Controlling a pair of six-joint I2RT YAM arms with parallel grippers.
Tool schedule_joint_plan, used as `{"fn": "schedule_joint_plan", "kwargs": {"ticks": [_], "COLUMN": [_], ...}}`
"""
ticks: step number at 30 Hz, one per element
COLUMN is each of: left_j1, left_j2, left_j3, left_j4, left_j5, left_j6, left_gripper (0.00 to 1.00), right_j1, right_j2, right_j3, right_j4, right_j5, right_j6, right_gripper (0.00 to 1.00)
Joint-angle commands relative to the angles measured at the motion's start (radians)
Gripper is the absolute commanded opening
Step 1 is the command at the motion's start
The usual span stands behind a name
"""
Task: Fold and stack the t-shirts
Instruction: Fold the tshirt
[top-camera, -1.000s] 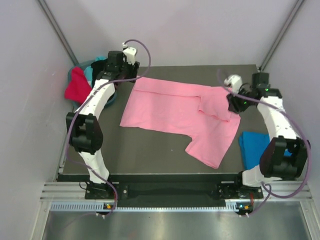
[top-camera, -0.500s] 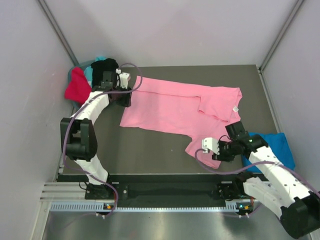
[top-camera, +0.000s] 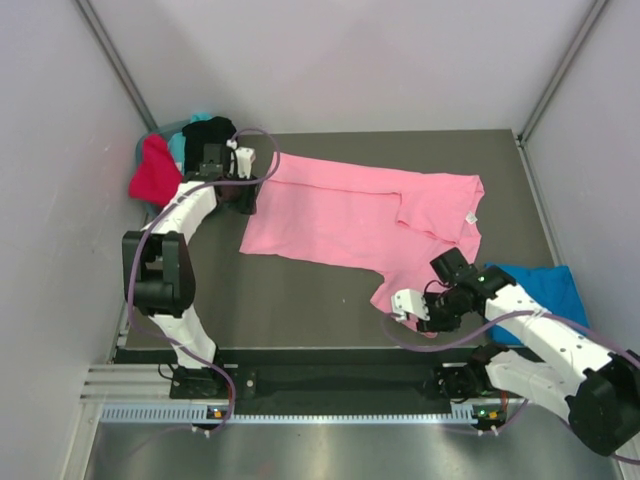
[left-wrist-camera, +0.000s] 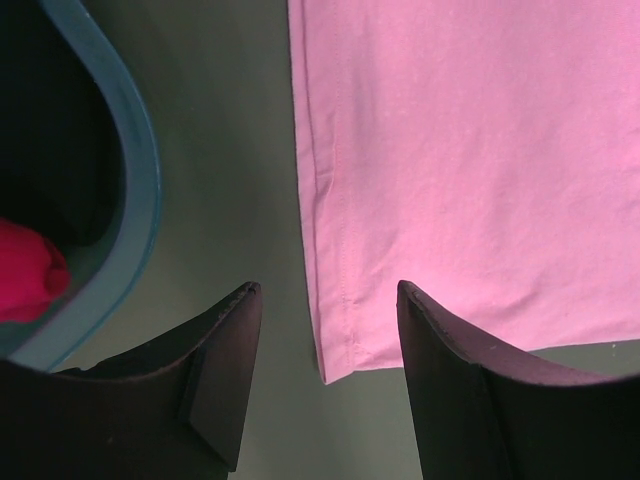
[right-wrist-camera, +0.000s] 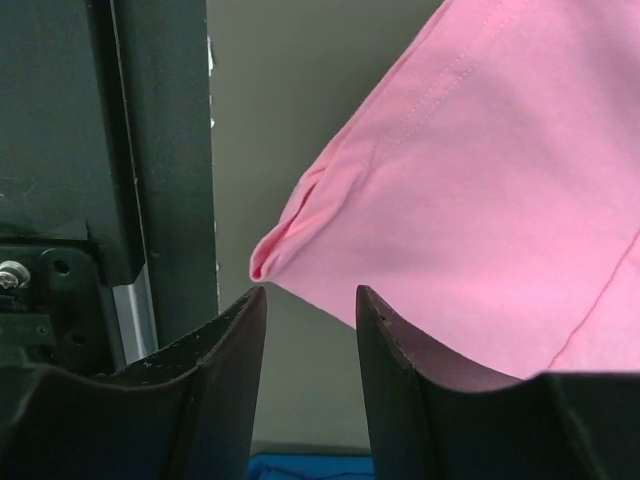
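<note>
Looking at the pink t-shirt (top-camera: 350, 215), I see it spread flat across the middle of the dark surface (top-camera: 300, 300), with its white neck tag (top-camera: 469, 217) towards the right. I judge the arms are set at two far-apart corners so the cloth can be lifted evenly for a fold. My left claw (left-wrist-camera: 327, 295) has its fingers apart, astride the shirt corner left of centre in the overhead frame. My right claw (right-wrist-camera: 311, 295), also apart, brackets the curled corner at lower centre, probably a sleeve. Neither grips cloth yet.

Just beside the left claw sits a teal bin (left-wrist-camera: 135, 190) holding a red tee (top-camera: 152, 172) and a black tee (top-camera: 210, 130); its rim could crowd that arm. A blue t-shirt (top-camera: 550, 285) lies partly under the right arm, and the front rail (right-wrist-camera: 150, 150) runs close to the right fingers.
</note>
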Motion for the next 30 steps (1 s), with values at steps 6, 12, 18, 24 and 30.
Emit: {"fn": "schedule_joint_plan", "kwargs": {"ticks": [6, 12, 18, 24, 30], "left_j1": [0.019, 0.027, 0.031, 0.040, 0.048], "left_j2": [-0.009, -0.018, -0.013, -0.015, -0.024], "left_j3": [0.049, 0.043, 0.055, 0.075, 0.067], "left_j4": [0.023, 0.026, 0.027, 0.026, 0.030], "left_j5": [-0.022, -0.033, -0.042, -0.053, -0.053], "left_j6": [0.002, 0.002, 0.004, 0.008, 0.002], "left_gripper": [0.61, 0.61, 0.62, 0.62, 0.62], "right_j1": [0.044, 0.064, 0.091, 0.130, 0.138], "right_j2": [0.077, 0.097, 0.134, 0.172, 0.185], "right_j3": [0.013, 0.008, 0.010, 0.002, -0.013], "right_j4": [-0.020, -0.012, -0.003, 0.023, 0.061], "right_j5": [0.003, 0.010, 0.016, 0.042, 0.075], "right_j6": [0.020, 0.028, 0.046, 0.063, 0.089], "right_gripper": [0.40, 0.40, 0.40, 0.39, 0.38]}}
